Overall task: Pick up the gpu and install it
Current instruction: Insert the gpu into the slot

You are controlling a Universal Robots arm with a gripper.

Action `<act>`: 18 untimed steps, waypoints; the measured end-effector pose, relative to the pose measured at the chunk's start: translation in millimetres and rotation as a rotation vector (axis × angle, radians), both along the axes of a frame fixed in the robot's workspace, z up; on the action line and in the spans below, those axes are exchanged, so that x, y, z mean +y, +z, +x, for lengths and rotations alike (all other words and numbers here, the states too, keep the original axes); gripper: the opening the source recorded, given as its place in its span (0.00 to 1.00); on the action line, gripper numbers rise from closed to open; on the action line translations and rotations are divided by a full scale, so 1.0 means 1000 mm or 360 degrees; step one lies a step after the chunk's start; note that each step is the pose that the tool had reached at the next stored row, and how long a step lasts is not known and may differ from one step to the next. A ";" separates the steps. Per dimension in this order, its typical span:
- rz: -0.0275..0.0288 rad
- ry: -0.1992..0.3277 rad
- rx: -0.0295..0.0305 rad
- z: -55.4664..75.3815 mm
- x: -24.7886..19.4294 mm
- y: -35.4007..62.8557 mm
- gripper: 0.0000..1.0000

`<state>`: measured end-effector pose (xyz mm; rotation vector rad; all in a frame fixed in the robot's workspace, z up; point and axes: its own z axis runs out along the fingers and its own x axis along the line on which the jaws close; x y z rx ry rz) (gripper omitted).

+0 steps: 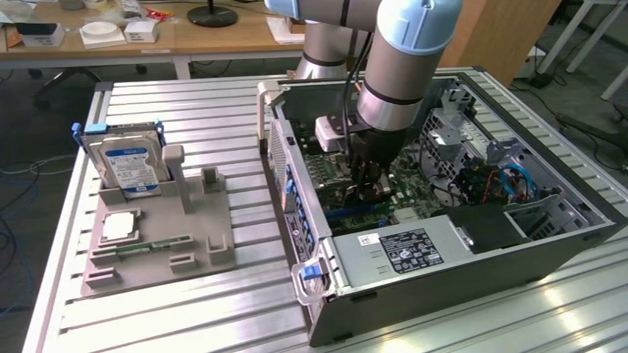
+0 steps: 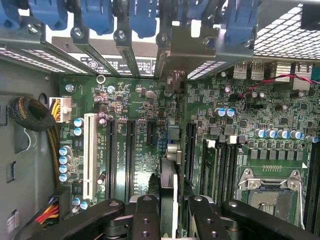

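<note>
My gripper is down inside the open computer case, over the motherboard. In the wrist view the gpu appears edge-on as a thin dark card running away from the gripper. The black fingers are shut on it from both sides. The card stands upright in line with the black expansion slots. Its silver end bracket lies against the case's rear slot openings, among the blue latches. In the exterior view the gripper hides most of the card.
A grey fixture tray on the exterior view's left holds an upright hard drive, a processor chip and a green memory stick. Inside the case are the power supply, the CPU socket and a cable bundle.
</note>
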<state>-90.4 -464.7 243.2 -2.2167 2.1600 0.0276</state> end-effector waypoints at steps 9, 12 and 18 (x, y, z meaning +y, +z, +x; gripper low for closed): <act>-0.00001 -0.0021 0.00002 0.000 -0.0023 0.0002 0.27; 0.00000 -0.0029 0.00001 0.000 -0.0026 0.0002 0.27; -0.00002 -0.0044 0.00000 -0.001 -0.0027 0.0002 0.27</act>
